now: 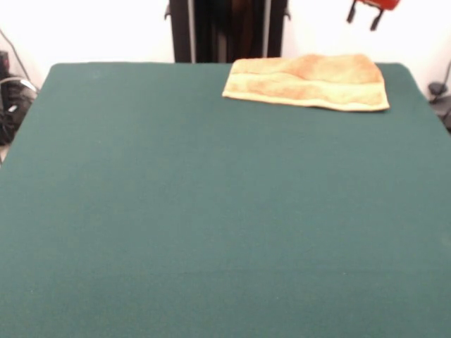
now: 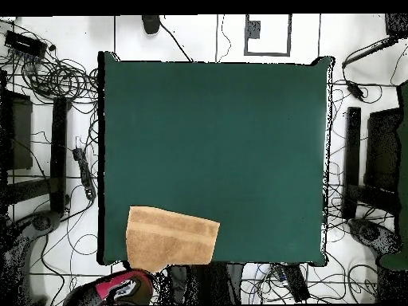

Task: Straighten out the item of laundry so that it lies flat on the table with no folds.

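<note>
The yellow-orange terry towel [image 1: 307, 82], folded at the green table's [image 1: 211, 211] robot-side edge, looks light, limp and grippy, best pinched at a free corner; the gripper is open and empty.

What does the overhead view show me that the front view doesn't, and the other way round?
Overhead only: the cables on the floor all around the table, and the towel's whole outline, one edge reaching the table's bottom edge.

Front only: a wavy fold line across the towel, so it isn't flat.

Both: the yellow-orange terry cloth towel near one corner of the dark green felt-topped table, and the red arm off the table.
</note>
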Controlling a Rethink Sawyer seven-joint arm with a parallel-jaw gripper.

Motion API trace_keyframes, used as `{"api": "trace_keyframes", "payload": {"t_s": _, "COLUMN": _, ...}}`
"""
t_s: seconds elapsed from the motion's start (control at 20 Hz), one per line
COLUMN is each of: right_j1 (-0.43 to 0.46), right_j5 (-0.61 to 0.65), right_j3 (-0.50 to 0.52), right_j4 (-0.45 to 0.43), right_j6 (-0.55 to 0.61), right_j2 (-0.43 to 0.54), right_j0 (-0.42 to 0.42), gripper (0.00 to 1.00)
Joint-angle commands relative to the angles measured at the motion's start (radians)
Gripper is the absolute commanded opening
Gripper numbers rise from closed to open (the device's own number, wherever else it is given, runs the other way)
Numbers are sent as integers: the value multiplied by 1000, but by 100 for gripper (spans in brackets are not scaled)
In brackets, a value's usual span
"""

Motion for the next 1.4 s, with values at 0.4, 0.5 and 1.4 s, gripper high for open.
{"api": "trace_keyframes", "payload": {"t_s": 0.4, "right_j1": 87, "right_j5": 64, "right_j3": -369, "right_j4": -123, "right_j6": -43, "right_j2": -61, "right_j0": 10, "gripper": 100}}
{"api": "trace_keyframes", "payload": {"t_s": 0.5, "right_j1": 119, "right_j5": 32, "right_j3": -391, "right_j4": -144, "right_j6": -44, "right_j2": -50, "right_j0": -3, "gripper": 100}}
{"api": "trace_keyframes", "payload": {"t_s": 1.4, "right_j1": 83, "right_j5": 163, "right_j3": -487, "right_j4": -327, "right_j6": -103, "right_j2": 23, "right_j0": -110, "gripper": 100}}
